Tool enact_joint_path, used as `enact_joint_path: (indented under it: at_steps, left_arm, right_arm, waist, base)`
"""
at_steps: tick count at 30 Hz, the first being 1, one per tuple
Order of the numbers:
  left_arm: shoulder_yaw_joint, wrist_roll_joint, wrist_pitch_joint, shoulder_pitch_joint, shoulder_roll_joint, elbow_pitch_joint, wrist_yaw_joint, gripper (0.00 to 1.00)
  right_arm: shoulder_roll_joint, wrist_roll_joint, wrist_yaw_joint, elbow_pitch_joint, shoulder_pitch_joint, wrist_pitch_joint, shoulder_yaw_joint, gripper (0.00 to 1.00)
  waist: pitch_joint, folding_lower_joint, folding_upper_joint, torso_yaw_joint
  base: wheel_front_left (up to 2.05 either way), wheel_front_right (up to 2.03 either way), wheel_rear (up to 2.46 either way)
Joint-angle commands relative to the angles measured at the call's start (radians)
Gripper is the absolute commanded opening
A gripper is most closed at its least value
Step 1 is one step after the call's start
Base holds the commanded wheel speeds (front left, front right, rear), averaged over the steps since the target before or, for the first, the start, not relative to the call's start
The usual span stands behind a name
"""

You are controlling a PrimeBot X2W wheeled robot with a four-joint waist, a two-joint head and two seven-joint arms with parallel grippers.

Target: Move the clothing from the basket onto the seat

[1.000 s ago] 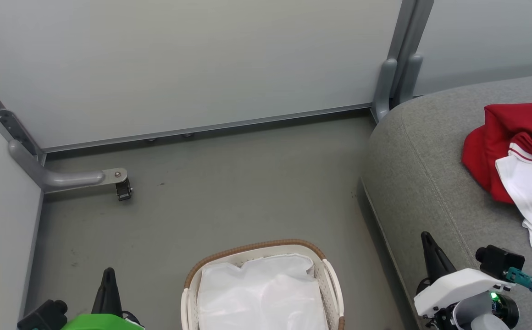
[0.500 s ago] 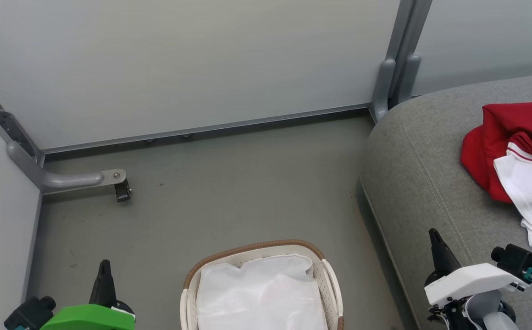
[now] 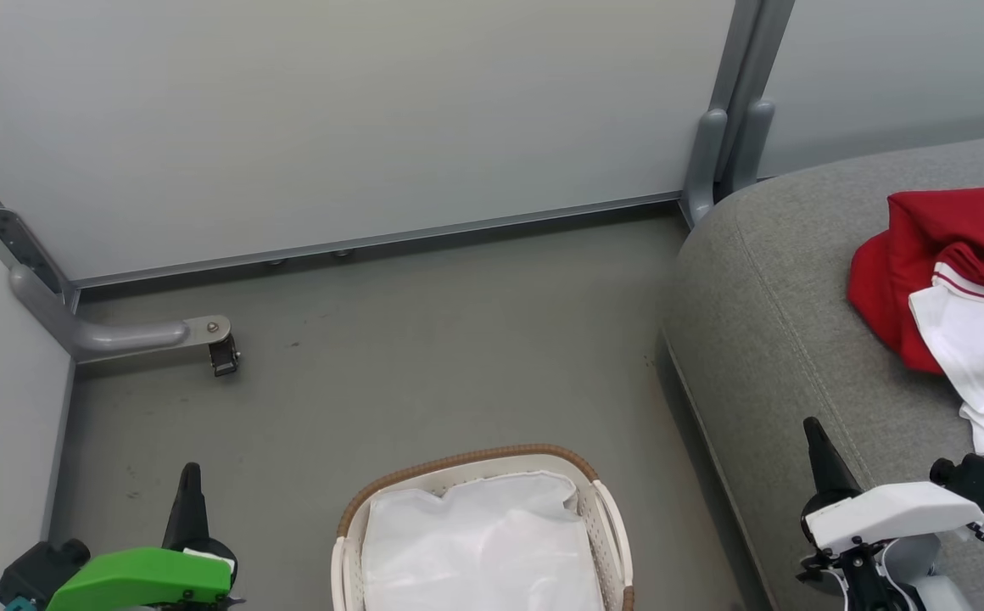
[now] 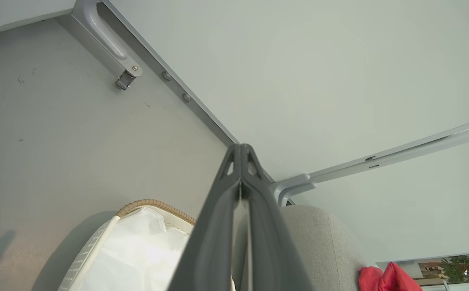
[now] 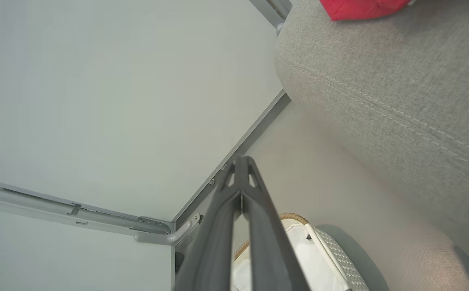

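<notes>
The clothing (image 3: pixel 942 233), red with a white part, lies on the seat (image 3: pixel 780 339) at the far right. The basket (image 3: pixel 466 458) stands on the floor (image 3: pixel 424 339) near centre, just left of the seat, with a white liner (image 3: pixel 475 552) in it. The left gripper (image 3: pixel 190 475) hovers left of the basket. The right gripper (image 3: pixel 814 428) hovers over the seat's near edge. Both are clenched on nothing.
</notes>
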Motion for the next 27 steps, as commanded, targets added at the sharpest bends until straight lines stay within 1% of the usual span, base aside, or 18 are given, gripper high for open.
enact_joint_path:
  at_steps: [1, 18, 27]
  left_arm:
    - [0.006, -0.029, 0.006, -0.029, 0.007, -0.015, -0.005, 0.00]
    - [0.020, -0.203, 0.055, -0.051, 0.008, -0.033, -0.010, 0.00]
    - [0.027, -0.279, 0.077, -0.061, 0.009, -0.040, -0.011, 0.00]
  right_arm:
    - [-0.005, 0.031, -0.001, -0.016, -0.017, 0.008, -0.007, 0.00]
    - [-0.005, 0.222, -0.001, -0.039, -0.019, 0.057, -0.036, 0.00]
    - [-0.005, 0.309, -0.001, -0.049, -0.020, 0.079, -0.049, 0.00]
  waist:
    - [0.000, 0.0000, 0.0000, 0.000]
    - [-0.002, 0.0000, 0.0000, -0.007]
    - [-0.003, 0.0000, 0.0000, -0.010]
  base:
    - [0.00, 0.00, 0.00]
    - [0.00, 0.00, 0.00]
    - [0.00, 0.00, 0.00]
